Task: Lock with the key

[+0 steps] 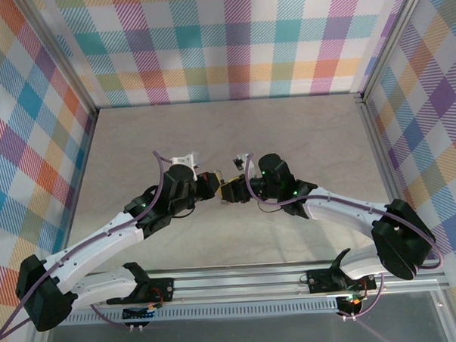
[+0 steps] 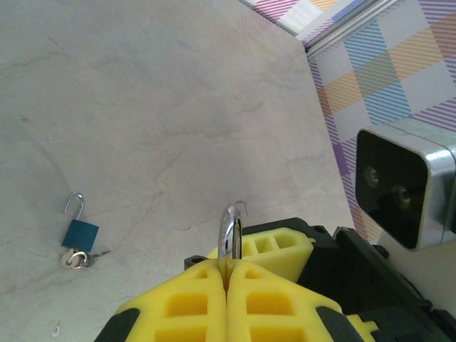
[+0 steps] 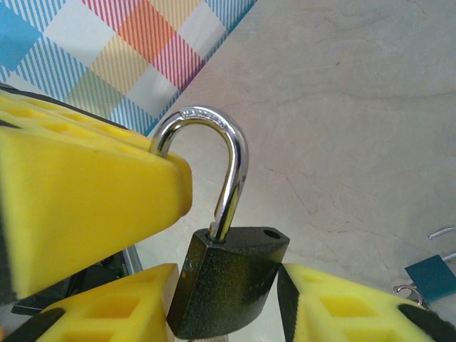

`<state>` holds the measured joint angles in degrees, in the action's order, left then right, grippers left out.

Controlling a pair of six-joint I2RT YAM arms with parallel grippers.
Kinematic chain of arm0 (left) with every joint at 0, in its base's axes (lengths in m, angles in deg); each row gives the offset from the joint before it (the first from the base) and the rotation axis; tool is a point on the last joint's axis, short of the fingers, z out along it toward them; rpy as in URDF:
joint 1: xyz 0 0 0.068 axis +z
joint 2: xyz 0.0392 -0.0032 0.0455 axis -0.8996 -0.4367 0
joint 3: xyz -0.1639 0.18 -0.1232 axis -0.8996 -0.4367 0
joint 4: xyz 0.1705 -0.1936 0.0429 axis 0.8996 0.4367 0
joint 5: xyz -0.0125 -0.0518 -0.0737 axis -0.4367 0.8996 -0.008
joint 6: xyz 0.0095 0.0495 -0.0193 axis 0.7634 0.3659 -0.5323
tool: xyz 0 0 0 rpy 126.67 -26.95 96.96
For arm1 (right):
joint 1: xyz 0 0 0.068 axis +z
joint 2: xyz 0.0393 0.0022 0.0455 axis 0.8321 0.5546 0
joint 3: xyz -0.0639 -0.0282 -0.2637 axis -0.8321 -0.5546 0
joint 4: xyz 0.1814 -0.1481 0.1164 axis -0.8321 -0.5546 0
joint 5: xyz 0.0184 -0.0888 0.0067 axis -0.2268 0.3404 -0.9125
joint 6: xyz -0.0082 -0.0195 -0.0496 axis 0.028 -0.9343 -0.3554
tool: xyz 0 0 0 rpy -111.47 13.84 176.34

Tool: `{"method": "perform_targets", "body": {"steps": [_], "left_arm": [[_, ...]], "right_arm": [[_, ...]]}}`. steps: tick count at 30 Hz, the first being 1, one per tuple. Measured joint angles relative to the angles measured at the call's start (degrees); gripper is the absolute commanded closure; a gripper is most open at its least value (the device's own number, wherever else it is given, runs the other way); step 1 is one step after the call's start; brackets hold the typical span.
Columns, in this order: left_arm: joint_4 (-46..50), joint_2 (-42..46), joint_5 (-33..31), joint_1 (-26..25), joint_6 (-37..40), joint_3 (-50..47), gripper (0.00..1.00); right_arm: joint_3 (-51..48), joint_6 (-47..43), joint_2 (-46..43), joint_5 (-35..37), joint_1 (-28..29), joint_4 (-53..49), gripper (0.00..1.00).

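Our left gripper [image 2: 228, 267] is pinched shut on the silver steel shackle [image 2: 228, 228] of the dark speckled metal padlock [image 3: 228, 285], which hangs between the two grippers, while our right gripper [image 3: 228, 313] sets half-open jaws against its body's sides. We fear the shackle slipping if the two pull unevenly; the left wrist view shows the small blue padlock with keys [image 2: 80, 234] whole, the right wrist view clips it
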<state>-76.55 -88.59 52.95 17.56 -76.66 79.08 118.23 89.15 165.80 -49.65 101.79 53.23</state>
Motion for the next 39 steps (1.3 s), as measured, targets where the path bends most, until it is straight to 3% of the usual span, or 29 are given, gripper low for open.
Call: {"method": "perform_targets", "body": {"steps": [31,39], "left_arm": [[1.79,2.25,-1.27,-1.77,-0.35,0.24,1.00],[1.77,2.67,-1.25,-1.77,-0.37,0.24,1.00]], "right_arm": [[0.04,-0.17,0.04,-0.70,0.42,1.49,1.00],[0.02,-0.20,-0.15,-0.87,0.42,1.75,1.00]]}}
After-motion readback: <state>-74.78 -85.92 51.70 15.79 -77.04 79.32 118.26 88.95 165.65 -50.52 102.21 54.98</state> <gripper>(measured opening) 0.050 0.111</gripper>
